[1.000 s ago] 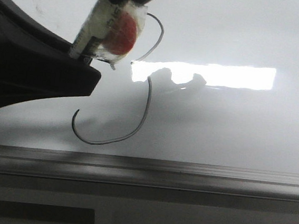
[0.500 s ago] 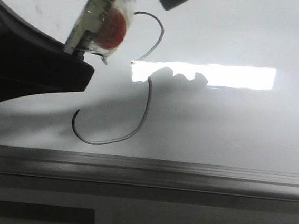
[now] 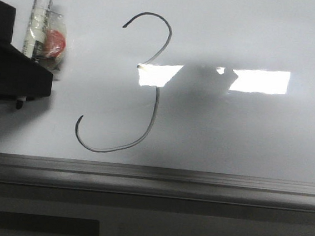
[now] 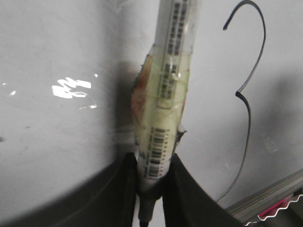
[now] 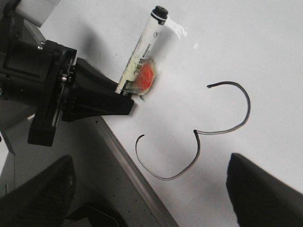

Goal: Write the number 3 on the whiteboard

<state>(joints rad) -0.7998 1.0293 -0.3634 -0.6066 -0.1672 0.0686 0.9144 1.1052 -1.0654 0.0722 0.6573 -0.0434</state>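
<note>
The number 3 point(image 3: 157, 104) is a thin dark line on the whiteboard point(image 3: 245, 132), with two open curves. It also shows in the left wrist view point(image 4: 249, 123) and the right wrist view point(image 5: 198, 149). My left gripper point(image 3: 34, 61) is shut on a white marker point(image 3: 42, 12) with barcode labels and a taped red spot, to the left of the 3. The marker point(image 4: 165, 94) runs out past the fingers point(image 4: 150, 165) over the board. My right gripper point(image 5: 151, 194) is open and empty above the lower curve of the 3.
The board's grey metal frame edge point(image 3: 152, 176) runs along the near side, with a grey surface point(image 5: 94, 165) beyond it. A bright rectangular light reflection point(image 3: 261, 80) lies right of the 3's middle, partly shadowed.
My left gripper has carried the marker left, away from the top of the 3, whose upper curve now shows whole. The dark fingers at the top have left the front view.
</note>
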